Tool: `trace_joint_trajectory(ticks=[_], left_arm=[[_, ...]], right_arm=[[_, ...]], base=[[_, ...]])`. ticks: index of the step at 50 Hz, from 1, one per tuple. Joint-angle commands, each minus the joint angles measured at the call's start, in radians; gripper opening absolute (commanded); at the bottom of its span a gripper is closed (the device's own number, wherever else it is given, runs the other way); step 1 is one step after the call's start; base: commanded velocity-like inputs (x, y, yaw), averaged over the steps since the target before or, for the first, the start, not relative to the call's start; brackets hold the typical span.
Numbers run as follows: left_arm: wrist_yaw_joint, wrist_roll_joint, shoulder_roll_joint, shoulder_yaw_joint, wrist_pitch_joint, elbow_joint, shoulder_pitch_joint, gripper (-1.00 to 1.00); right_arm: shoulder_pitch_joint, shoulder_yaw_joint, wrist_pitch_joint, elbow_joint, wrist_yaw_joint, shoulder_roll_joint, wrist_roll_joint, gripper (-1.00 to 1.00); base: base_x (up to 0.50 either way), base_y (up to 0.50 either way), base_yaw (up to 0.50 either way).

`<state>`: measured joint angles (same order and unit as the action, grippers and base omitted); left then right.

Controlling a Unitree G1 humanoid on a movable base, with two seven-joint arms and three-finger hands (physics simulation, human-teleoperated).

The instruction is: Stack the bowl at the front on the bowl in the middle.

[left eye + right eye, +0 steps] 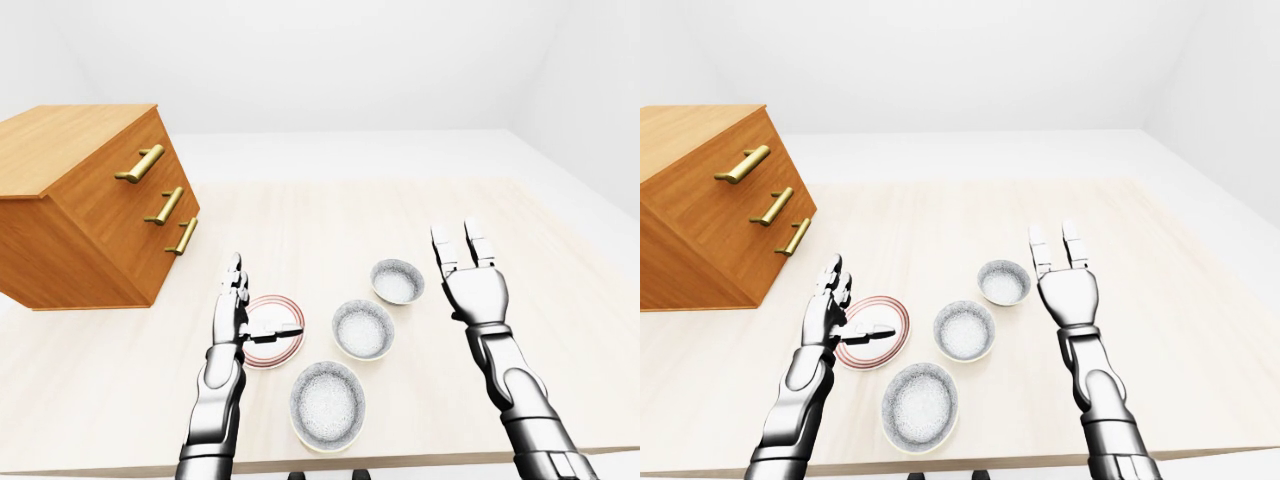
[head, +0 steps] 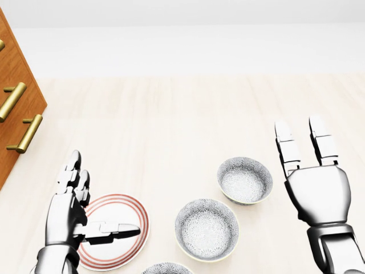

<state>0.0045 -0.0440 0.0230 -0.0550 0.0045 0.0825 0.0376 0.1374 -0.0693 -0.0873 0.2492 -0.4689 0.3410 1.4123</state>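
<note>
Three grey-speckled bowls lie in a diagonal row on the pale wooden table (image 1: 330,215). The bowl nearest the bottom edge (image 1: 327,405) is the largest in the left-eye view. Above and right of it comes the middle bowl (image 1: 363,329), then the farthest bowl (image 1: 397,281). My left hand (image 1: 266,298) is open to the left of the bowls, fingers pointing up and thumb reaching over a red-ringed plate (image 1: 272,350). My right hand (image 1: 457,234) is open to the right of the farthest bowl, fingers straight up, holding nothing.
A wooden drawer cabinet (image 1: 90,200) with brass handles (image 1: 140,164) stands at the table's left. The table's near edge runs just below the nearest bowl. White floor and walls lie beyond the table.
</note>
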Motion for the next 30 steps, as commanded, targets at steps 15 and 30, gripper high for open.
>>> trace_joint_trajectory(ticks=[15, 30], left_arm=[[0.005, -0.004, 0.001, -0.002, 0.008, 0.002, 0.003, 1.0], [0.006, -0.003, 0.001, -0.001, -0.002, 0.014, 0.004, 1.0]], right_arm=[[0.169, 0.133, 0.0, 0.442, -0.055, 0.0, 0.113, 1.0], [0.266, 0.176, 0.0, 0.605, -0.055, -0.026, 0.092, 1.0]], base=[[0.0, 0.0, 0.0], [0.0, 0.0, 0.0]])
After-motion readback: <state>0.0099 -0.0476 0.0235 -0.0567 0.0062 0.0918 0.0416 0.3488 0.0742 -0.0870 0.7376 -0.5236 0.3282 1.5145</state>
